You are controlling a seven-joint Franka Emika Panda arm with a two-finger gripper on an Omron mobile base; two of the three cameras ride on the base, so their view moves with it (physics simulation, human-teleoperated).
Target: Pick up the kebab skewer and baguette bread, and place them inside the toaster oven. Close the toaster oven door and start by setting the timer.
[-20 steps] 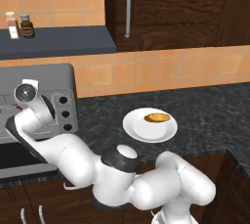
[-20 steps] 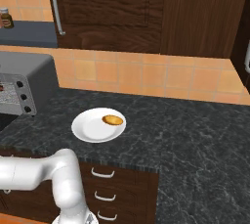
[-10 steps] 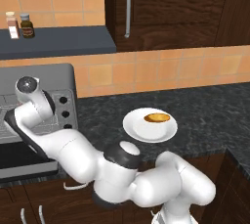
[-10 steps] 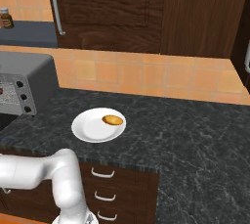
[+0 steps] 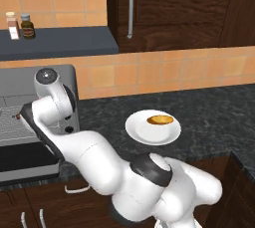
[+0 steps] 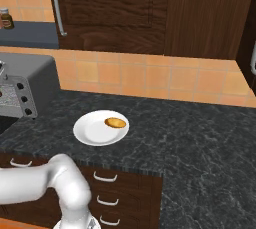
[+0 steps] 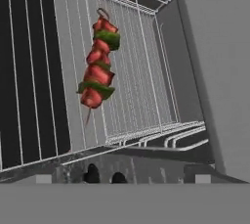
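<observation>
Hand [image 7: 104, 176] empty, its spread unclear — tips (two light grey squares) apart from kebab skewer [image 7: 99, 66] lying on toaster oven [image 7: 205, 66] rack

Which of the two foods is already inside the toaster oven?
The kebab skewer: it lies on the oven's wire rack. The baguette is on the plate.
</observation>
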